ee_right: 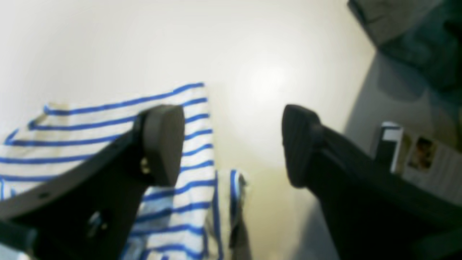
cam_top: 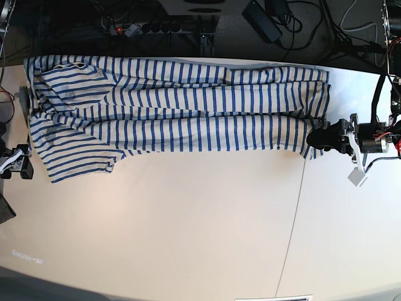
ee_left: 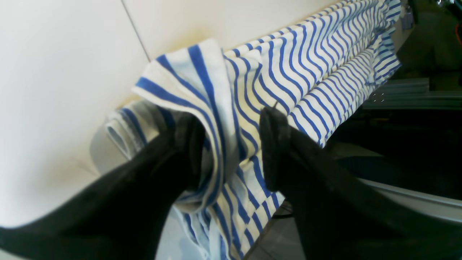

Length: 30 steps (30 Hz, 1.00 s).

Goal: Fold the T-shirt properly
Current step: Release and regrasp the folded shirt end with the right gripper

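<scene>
While one T-shirt lies lengthwise between two grippers, the left gripper has parted fingers straddling a bunched fold. The right gripper gapes empty, shirt beside one finger

Lighting: bright, even; soft glare on glossy white table. Right wrist view blurred; edges dark.

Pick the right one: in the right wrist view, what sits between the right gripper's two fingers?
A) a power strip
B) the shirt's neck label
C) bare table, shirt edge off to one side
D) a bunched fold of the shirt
C: the right gripper stands open over bare table, and the striped shirt ends beside and under one finger, not in the gap.
</scene>
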{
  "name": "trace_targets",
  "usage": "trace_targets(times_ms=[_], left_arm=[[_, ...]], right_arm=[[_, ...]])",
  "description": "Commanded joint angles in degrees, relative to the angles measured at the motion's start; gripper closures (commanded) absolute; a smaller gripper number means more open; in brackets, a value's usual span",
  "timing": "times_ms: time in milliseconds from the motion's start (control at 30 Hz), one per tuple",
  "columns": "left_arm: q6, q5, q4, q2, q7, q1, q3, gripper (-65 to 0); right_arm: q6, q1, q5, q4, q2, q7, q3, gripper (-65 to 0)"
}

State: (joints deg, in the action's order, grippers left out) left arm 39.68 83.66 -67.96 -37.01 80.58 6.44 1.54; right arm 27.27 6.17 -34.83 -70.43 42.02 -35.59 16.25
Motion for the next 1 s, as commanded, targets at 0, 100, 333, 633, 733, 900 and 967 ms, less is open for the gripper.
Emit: trace_targets(times_ms=[0, 100, 333, 633, 733, 900, 967], left_arm=[[0.32, 1.34, -0.83, -1.25, -0.58, 1.31, -0.48, -28.4], [0.32, 1.34, -1.05, -1.25, -0.58, 1.33, -0.48, -28.4], [0.32, 1.34, -1.05, -1.27, -0.58, 1.33, -0.48, -28.4], [0.32, 1.34, -1.05, -1.25, -0.58, 1.33, -0.48, -28.4], [0.32, 1.34, -1.05, -1.27, -0.58, 1.31, -0.48, -28.4], [0.32, 1.34, -1.05, -1.25, -0.58, 1.33, -0.48, -28.4], [0.32, 1.34, -1.05, -1.25, -0.58, 1.33, -0.48, -28.4]], right_arm=[[4.02, 2.47, 0.04, 1.57, 1.4, 0.87, -0.17, -42.0], [4.02, 7.76, 1.36, 9.88, 0.24, 1.46, -1.44, -42.0], [4.22, 13.49, 1.46, 21.35, -3.82, 1.42, -2.03, -41.9], [4.22, 13.46, 2.03, 21.38, -8.46, -0.7, -10.4, -41.9], [4.22, 13.44, 1.79, 21.38, -8.87, -1.09, -14.64, -41.9], [4.2, 13.44, 1.81, 21.35, -8.87, -2.19, -18.86, -38.2], [4.2, 13.42, 1.81, 21.35, -8.85, -3.32, -19.04, -24.7]])
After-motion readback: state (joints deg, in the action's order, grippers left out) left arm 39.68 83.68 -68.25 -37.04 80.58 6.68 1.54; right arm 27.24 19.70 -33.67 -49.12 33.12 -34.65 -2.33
